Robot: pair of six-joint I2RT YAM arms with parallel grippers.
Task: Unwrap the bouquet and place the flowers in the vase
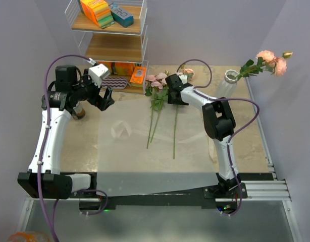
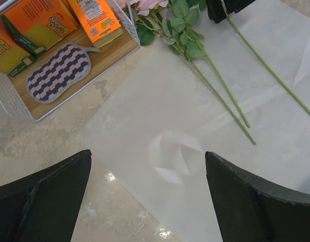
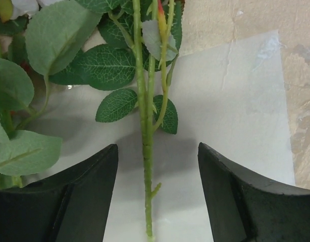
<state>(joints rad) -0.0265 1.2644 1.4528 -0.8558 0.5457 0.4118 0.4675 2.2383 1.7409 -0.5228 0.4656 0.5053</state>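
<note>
One stem (image 3: pixel 146 151) sits ungripped between the right gripper's (image 3: pixel 157 148) half-open jaws, so a sloppy close could snag neighbouring leaves (image 3: pixel 23 151) or drag the paper (image 3: pixel 225 101); left gripper (image 2: pixel 148 153) hangs wide open.

Bright, even light from above fills all views, casting only faint shadows. Small glare spots shine on the desk (image 2: pixel 54 131) beside the washed-out white paper (image 2: pixel 160 101); a soft shadow lies under the close, sharp stem (image 3: pixel 146 151).
</note>
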